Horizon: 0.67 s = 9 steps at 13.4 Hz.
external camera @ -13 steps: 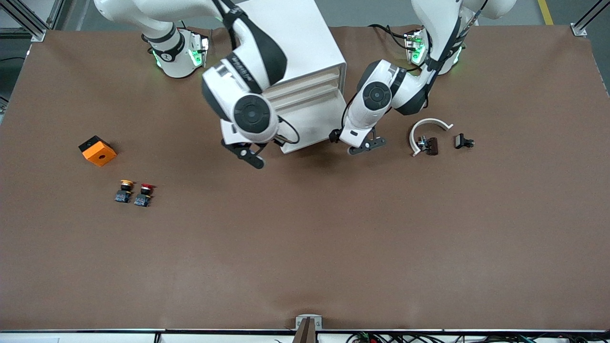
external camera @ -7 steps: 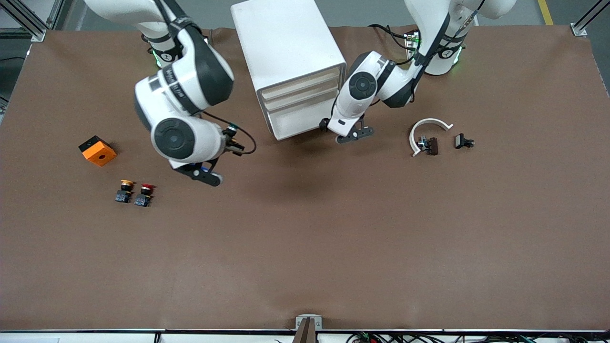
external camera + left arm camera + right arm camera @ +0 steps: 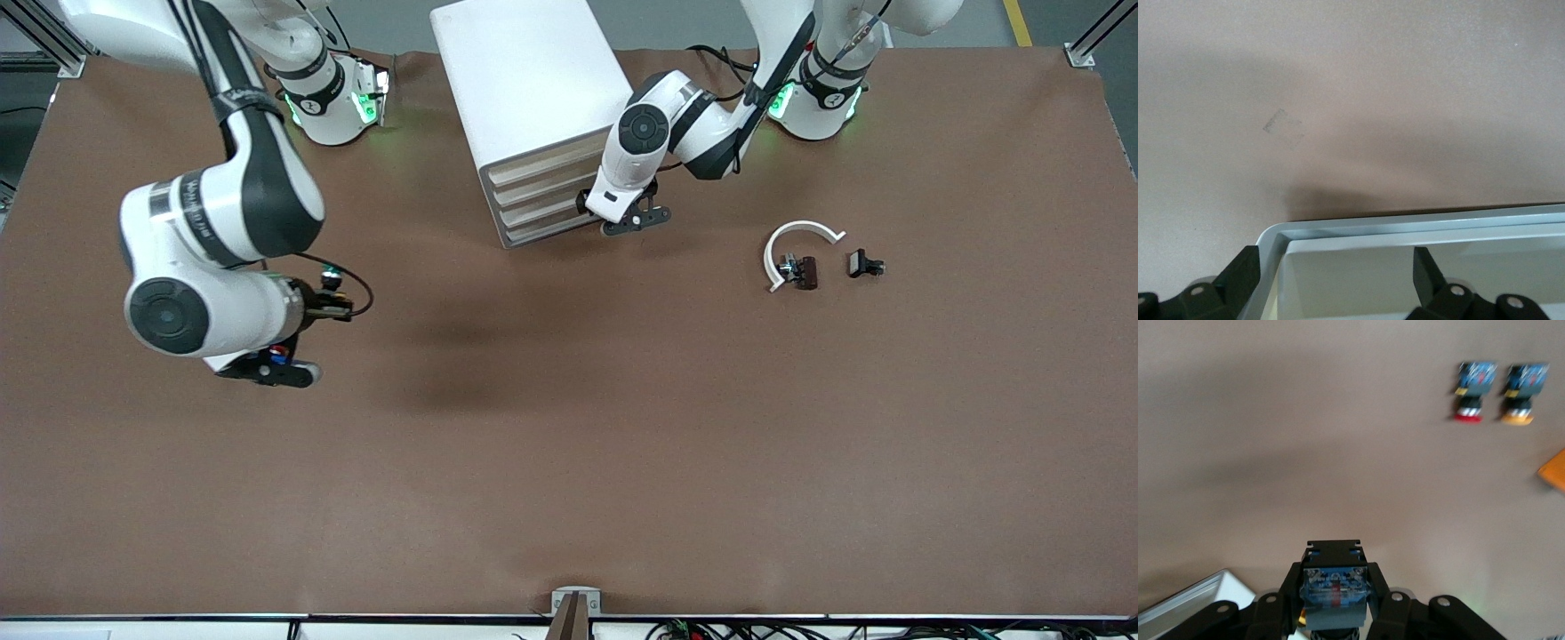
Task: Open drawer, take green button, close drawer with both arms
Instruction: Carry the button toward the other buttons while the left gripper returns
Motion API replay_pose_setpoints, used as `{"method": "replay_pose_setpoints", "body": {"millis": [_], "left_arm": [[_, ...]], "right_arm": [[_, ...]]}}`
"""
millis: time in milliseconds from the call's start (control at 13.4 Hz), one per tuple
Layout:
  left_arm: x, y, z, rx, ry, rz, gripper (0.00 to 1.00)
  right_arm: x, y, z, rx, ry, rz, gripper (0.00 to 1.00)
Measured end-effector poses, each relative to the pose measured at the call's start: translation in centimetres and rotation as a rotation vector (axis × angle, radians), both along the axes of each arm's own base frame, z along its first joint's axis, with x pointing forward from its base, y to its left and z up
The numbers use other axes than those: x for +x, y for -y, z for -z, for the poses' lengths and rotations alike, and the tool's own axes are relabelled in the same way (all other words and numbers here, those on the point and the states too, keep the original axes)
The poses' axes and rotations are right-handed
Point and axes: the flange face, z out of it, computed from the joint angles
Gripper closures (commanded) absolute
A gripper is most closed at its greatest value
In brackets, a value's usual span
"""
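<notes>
A brown worktop [image 3: 622,427] carries a white drawer cabinet [image 3: 533,107] by my arms' bases. My right claw [image 3: 1335,613] is clenched on the button [image 3: 1335,583], up in the air over the worktop toward the right arm's end. My left claw [image 3: 633,219] hangs released at the cabinet's drawer fronts, one finger [image 3: 1428,270] over a white drawer's [image 3: 1418,233] rim.

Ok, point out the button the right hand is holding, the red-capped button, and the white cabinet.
button [image 3: 1335,587]: right wrist view, on its blue-and-black body between the fingers.
red-capped button [image 3: 1469,417]: right wrist view, on its red cap.
white cabinet [image 3: 524,80]: front view, on its top face.
</notes>
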Motion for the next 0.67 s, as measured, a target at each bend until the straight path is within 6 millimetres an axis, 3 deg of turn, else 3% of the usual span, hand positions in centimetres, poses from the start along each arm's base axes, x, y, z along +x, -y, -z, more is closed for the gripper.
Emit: {"method": "replay_pose_setpoints", "body": {"millis": [149, 448, 523, 672], "left_arm": [[0.0, 0.0, 0.0, 0.000, 0.001, 0.004, 0.00], [0.1, 0.0, -0.1, -0.003, 0.003, -0.001, 0.00], [0.8, 0.0, -0.5, -0.012, 0.009, -0.017, 0.00], [4.6, -0.9, -2.1, -0.037, 0.049, -0.059, 0.00]], "right_arm": [[0.9, 3.2, 1.3, 0.021, 0.025, -0.047, 0.80], [1.7, 8.0, 6.2, 0.072, 0.096, -0.123, 0.78], [1.9, 8.6, 7.2, 0.071, 0.110, -0.129, 0.78], [2.5, 8.8, 9.1, 0.061, 0.147, -0.143, 0.78]]}}
